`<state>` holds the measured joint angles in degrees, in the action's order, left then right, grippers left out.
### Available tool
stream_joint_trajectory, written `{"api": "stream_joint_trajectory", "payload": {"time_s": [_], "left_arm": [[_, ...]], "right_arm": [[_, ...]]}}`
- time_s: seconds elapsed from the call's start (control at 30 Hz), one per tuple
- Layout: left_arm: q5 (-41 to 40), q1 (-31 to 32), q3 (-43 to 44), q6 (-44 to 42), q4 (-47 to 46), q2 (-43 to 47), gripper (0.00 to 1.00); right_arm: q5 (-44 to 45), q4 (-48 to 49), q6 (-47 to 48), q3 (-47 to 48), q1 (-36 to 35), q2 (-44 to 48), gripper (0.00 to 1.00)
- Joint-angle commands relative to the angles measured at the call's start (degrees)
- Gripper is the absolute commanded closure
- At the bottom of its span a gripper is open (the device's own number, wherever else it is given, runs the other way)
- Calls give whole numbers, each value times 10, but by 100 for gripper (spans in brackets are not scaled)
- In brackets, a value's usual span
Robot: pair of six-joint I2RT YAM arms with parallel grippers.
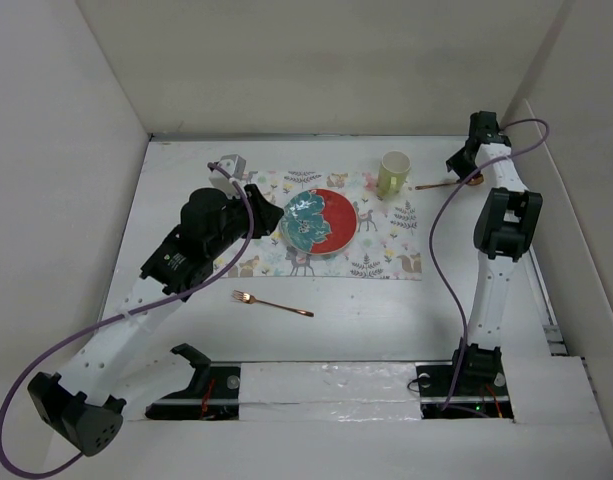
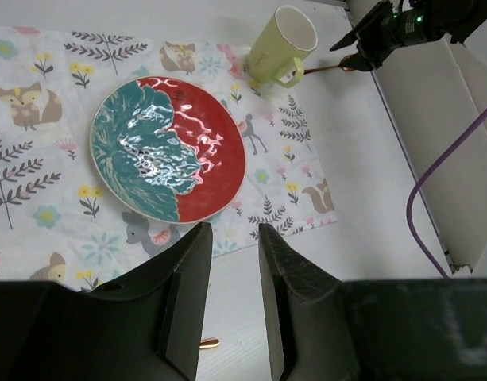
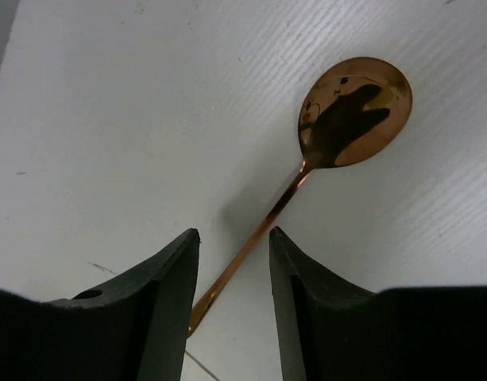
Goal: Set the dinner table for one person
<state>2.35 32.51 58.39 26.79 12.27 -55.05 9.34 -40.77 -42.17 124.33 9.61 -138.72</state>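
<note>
Writing: mark on mug (image 2: 279, 44), unreadable.
Count: one each of plate (image 1: 320, 222), mug, fork (image 1: 272, 303), spoon (image 3: 354, 111), placemat (image 1: 386, 250).
Dinner table (image 1: 386, 310): beneath everything, between white walls (image 1: 336, 70).
Left gripper (image 2: 233, 234): fingers apart, empty.
Right gripper (image 3: 233, 238): fingers apart, straddling spoon handle.

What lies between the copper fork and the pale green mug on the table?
The red and teal plate, resting on the animal-print placemat, sits between the fork and the mug. The top view shows it.

Soft, even overhead light, with only faint shadows on the white worktop (image 1: 386, 320). Glare ripples across the glossy plate (image 2: 168, 147) — the copper spoon (image 3: 350, 111) is sharp, a dark reflection in its bowl.
</note>
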Motion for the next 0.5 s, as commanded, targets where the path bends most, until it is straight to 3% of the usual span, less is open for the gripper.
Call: {"api": "stream_joint_trajectory", "payload": {"time_s": [0.0,0.47], "left_arm": [[-7,-2,-17,-8,-30,25,73],[-48,-2,-24,-37,-13,47,72]], "right_arm": [[43,-94,-14,71,-3,-7,53],[95,-142,-53,43,-8,-23,53]]}}
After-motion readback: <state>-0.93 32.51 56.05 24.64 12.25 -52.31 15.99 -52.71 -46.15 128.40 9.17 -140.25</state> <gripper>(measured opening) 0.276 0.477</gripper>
